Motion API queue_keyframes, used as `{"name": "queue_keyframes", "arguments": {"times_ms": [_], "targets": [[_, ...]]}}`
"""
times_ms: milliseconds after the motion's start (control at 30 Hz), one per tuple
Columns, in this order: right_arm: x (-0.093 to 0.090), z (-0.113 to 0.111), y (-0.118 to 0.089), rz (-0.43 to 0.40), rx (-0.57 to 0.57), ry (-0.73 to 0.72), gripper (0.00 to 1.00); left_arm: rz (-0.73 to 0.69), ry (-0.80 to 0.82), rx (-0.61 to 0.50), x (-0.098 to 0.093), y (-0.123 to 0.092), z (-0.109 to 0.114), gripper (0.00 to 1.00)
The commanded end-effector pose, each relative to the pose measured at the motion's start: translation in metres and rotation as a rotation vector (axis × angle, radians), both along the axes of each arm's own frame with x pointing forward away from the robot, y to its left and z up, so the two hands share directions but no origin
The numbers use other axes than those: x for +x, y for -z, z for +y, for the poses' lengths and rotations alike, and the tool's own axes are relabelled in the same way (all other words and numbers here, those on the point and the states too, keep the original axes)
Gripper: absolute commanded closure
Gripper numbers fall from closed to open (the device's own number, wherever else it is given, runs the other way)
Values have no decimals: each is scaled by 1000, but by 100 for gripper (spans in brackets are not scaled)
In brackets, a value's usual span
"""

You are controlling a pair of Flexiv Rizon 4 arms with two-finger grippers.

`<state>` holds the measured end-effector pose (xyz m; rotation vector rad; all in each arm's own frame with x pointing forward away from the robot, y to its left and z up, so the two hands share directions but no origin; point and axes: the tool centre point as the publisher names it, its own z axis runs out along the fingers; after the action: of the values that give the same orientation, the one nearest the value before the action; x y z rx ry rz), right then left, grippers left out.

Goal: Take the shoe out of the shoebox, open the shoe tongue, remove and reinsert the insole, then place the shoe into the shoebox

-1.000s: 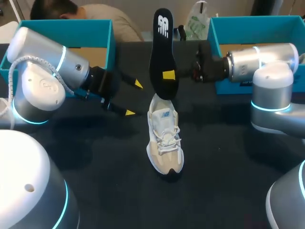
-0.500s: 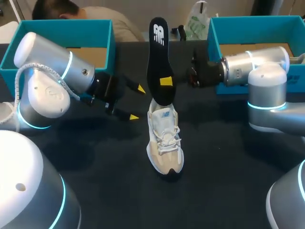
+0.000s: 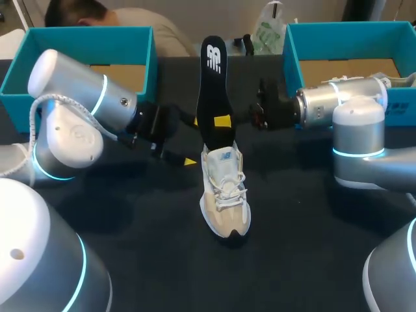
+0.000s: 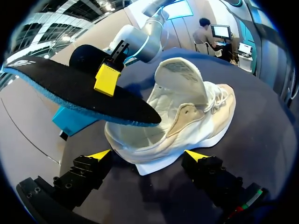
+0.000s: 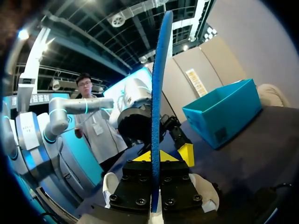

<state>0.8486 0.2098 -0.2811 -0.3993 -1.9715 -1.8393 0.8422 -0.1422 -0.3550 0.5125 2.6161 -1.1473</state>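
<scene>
A beige and white shoe (image 3: 224,195) stands on the dark table, toe toward me, its tongue (image 4: 180,77) pulled up. My right gripper (image 3: 222,121) is shut on a black insole (image 3: 211,84) that stands almost upright, its lower end at the shoe's opening. In the right wrist view the insole (image 5: 156,93) runs edge-on between the pads of that gripper (image 5: 152,156). My left gripper (image 3: 192,141) is open just left of the shoe's heel. In the left wrist view the shoe (image 4: 187,116) lies just ahead of that gripper's (image 4: 148,155) spread fingers, with the insole (image 4: 79,93) above it.
An open teal shoebox (image 3: 84,42) stands at the back left, and a second teal box (image 3: 351,36) at the back right behind my right arm. The dark table stretches toward me in front of the shoe.
My left gripper has moved right, close to the shoe's heel, staying open. My right arm has carried the insole a little left and down toward the shoe's opening.
</scene>
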Motion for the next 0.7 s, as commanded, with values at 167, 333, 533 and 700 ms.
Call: {"name": "queue_keyframes", "arguments": {"times_ms": [167,333,533,700], "targets": [[0,1,0,1,-2,1,100,4,-15,2,-5,6,-8,0],[-3,-2,6,7,9,5,100,10,-61,-4,-2,8,-11,0],[-6,-2,16,24,10,-2,100,11,-74,-12,0,7,-13,0],[-7,0,23,29,18,-15,100,6,-68,-6,0,7,-12,0]]}}
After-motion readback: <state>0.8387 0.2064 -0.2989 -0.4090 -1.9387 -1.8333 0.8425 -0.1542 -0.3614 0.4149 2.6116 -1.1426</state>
